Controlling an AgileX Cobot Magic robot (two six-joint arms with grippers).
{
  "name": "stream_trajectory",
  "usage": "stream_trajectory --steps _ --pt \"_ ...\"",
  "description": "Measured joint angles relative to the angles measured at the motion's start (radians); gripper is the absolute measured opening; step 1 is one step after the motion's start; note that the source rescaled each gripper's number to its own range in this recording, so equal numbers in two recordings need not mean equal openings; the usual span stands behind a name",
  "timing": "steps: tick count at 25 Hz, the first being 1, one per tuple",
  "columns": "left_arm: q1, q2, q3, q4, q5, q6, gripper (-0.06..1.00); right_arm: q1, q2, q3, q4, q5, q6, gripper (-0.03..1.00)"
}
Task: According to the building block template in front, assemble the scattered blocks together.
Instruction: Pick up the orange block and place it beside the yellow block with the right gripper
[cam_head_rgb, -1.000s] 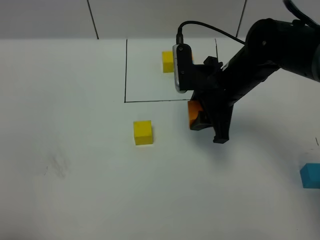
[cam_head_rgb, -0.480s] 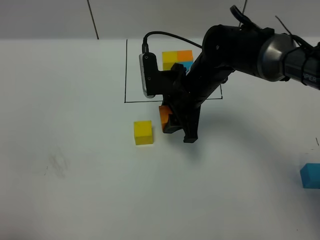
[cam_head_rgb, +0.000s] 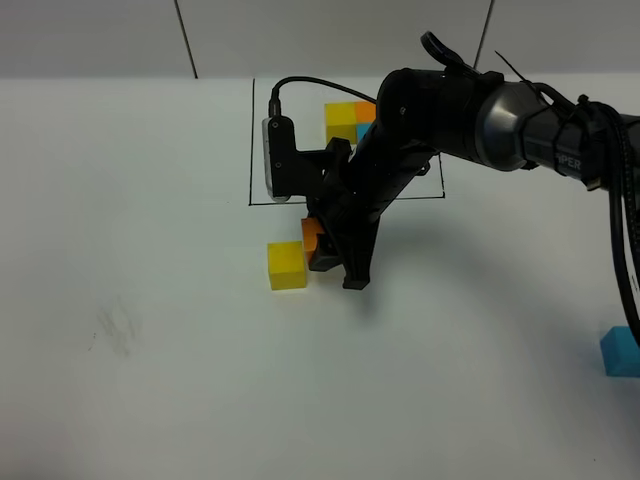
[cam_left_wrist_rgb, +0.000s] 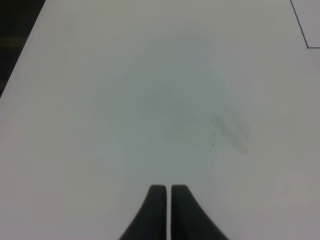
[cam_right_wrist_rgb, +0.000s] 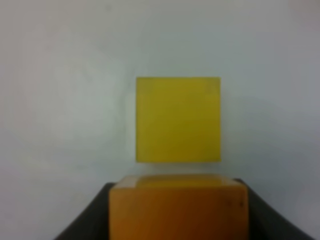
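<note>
Orange cube (cam_head_rgb: 312, 238), one of the scattered blocks, is clamped between the right fingers (cam_head_rgb: 356, 268), which stand about half spread around it. It hangs just beside the yellow cube (cam_head_rgb: 286, 265), on that cube's right; I cannot tell whether the two touch. Both are just outside the black frame (cam_head_rgb: 251, 150). The light blue cube (cam_head_rgb: 620, 351) lies well apart at the worktop's (cam_head_rgb: 150, 400) right edge. Inside the frame sits the template (cam_head_rgb: 343, 118), partly behind the arm. The left fingers (cam_left_wrist_rgb: 157, 210) are pressed together, gripping nothing.
</note>
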Motion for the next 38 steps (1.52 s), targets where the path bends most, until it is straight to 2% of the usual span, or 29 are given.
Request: stream_trajectory --steps 28,38 --pt "0.000 0.000 0.000 0.000 -0.001 0.000 0.00 0.000 0.034 -0.003 -0.021 -0.037 0.001 0.46" --pt "0.000 0.000 0.000 0.000 -0.001 0.000 0.00 0.000 0.055 -0.003 0.030 -0.042 -0.015 0.46"
